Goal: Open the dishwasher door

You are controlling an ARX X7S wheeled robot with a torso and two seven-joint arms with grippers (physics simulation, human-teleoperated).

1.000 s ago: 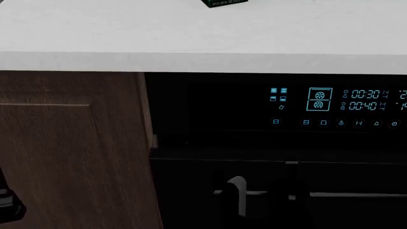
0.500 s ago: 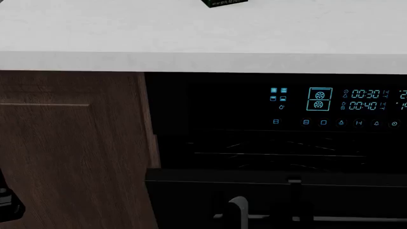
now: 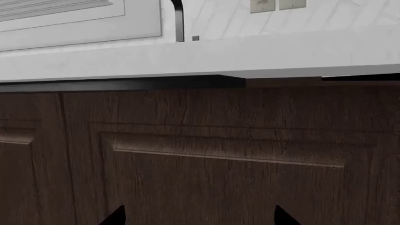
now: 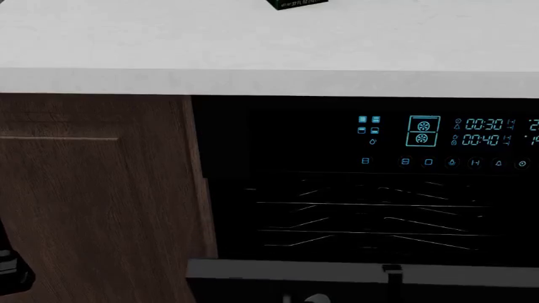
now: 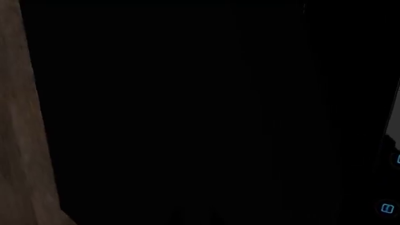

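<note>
The black dishwasher with a cyan-lit display [image 4: 421, 132] stands under the counter. Its glossy black door [image 4: 337, 273] is tipped open from the top, and wire racks [image 4: 362, 221] show in the gap. My right gripper [image 4: 313, 298] just shows at the bottom edge of the head view, below the door's top edge. The bar handle is out of view. The right wrist view is almost all black. The right gripper [image 5: 196, 218] shows there only as two faint tips, close together. My left gripper [image 3: 198, 216] is open and empty, facing the brown cabinet door [image 3: 218, 140].
A white countertop [image 4: 252, 57] runs above the dishwasher, with a dark green box [image 4: 299, 4] at its far edge. A brown wood-grain cabinet door [image 4: 93, 189] stands left of the dishwasher. Part of my left arm [image 4: 10, 268] shows at the lower left.
The dishwasher door has swung further down and open, uncovering more of the racks. My right gripper and the handle have sunk with it, almost out of the head view.
</note>
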